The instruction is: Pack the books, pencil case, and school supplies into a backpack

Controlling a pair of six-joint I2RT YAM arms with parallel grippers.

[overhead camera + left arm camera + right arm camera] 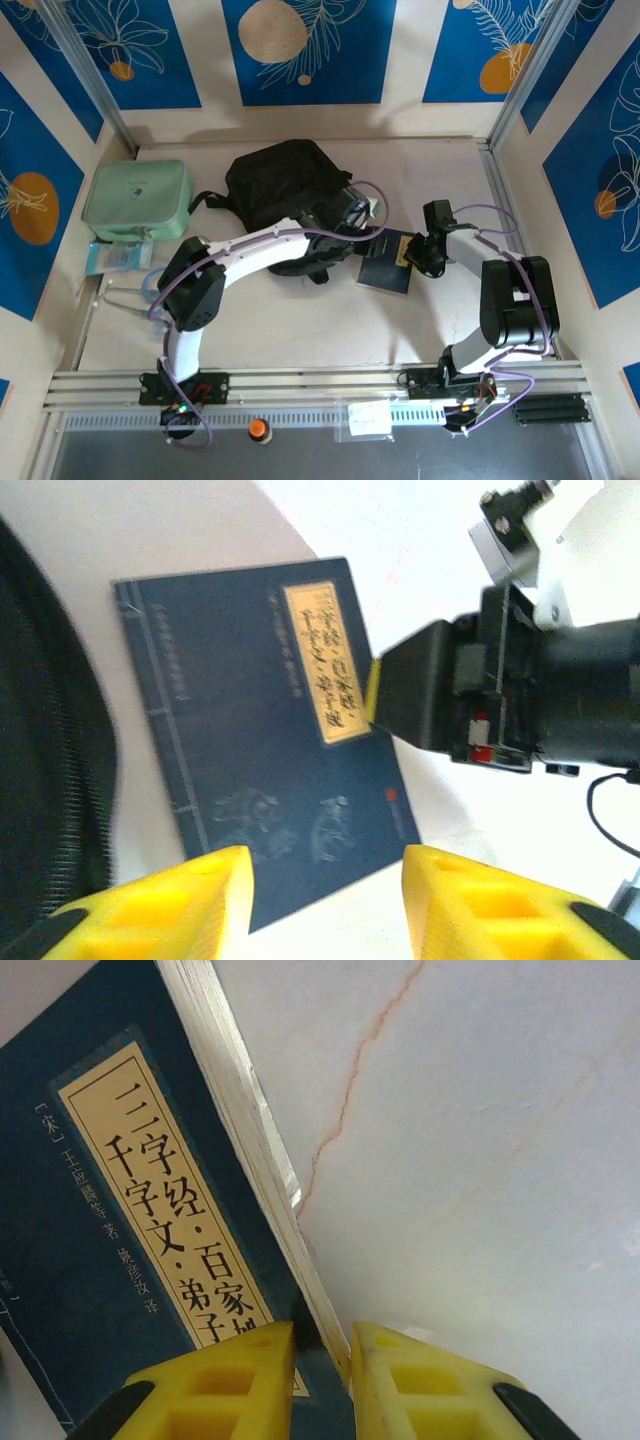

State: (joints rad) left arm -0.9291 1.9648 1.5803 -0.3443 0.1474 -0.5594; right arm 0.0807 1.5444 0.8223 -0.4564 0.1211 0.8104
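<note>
A dark blue book (386, 263) with a yellowish title label lies on the pale table just right of the black backpack (285, 180). In the left wrist view the same book (250, 750) lies flat beyond my left gripper (325, 870), whose yellow fingers stand apart with nothing between them. That gripper (360, 214) hovers at the backpack's right side. My right gripper (421, 251) reaches the book from the right. Its fingers straddle the book (130, 1210) at the page edge, the right one against the pages and a narrow dark gap left beside the other; right gripper (322, 1350).
A mint-green soft case (137, 193) sits at the back left, with a clear packet (118, 256) and a thin wire-like item (125, 293) in front of it. Bare table (330, 330) lies in front of the book. Walls close in on both sides.
</note>
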